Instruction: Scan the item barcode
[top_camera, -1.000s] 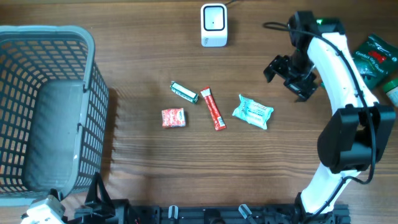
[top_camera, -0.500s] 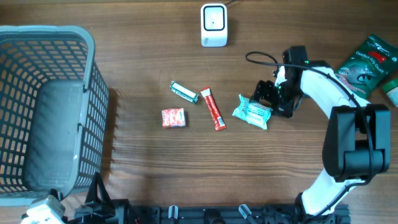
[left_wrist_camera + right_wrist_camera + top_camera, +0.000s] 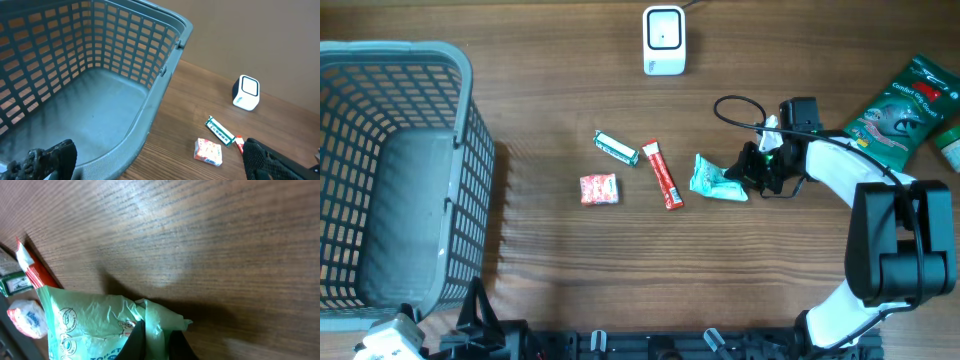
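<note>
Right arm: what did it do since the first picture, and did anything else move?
The right gripper swung left to the pale green packet and shut on its edge, crumpling it and nudging it slightly left. The red stick, dark green pack, red candy, scanner and basket stayed put.

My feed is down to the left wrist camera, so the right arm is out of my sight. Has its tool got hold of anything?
Observer: Yes. The right tool is shut on the edge of a light green packet, just right of the red stick.
Operator: How much of it is pinched?
Observer: In the right wrist view its fingers clamp only a crumpled corner.
Operator: Anything else over there?
Observer: A dark green bag lies farther right, past that tool.
</note>
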`<control>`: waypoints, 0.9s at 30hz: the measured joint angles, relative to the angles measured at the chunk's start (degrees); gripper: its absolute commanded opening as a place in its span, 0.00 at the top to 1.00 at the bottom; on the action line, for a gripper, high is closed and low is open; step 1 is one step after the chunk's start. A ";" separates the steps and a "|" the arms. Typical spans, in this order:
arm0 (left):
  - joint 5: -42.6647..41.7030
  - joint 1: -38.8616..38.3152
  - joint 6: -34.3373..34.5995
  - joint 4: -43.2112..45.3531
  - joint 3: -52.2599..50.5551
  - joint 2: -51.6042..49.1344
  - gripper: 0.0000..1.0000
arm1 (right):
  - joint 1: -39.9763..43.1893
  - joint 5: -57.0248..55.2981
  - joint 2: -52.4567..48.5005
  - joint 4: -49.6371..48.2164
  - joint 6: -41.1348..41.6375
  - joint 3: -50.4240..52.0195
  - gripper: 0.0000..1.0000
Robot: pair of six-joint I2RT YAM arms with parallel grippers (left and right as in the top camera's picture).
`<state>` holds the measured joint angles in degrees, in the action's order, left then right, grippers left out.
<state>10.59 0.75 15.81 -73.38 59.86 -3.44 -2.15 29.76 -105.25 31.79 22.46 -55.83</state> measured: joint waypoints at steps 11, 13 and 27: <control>-0.02 0.00 0.00 -0.09 -0.02 0.00 0.00 | 7.72 11.06 0.94 59.45 21.07 -23.08 0.95; -0.02 0.00 0.00 -0.11 0.00 0.00 0.00 | 8.63 15.10 1.46 60.26 22.51 -23.39 0.95; -0.02 0.00 0.00 -0.11 0.00 0.00 0.00 | 8.85 28.35 1.44 60.35 35.91 -23.39 0.96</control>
<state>10.57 0.75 15.81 -73.49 59.86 -3.44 6.70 58.11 -103.81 92.14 58.37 -79.22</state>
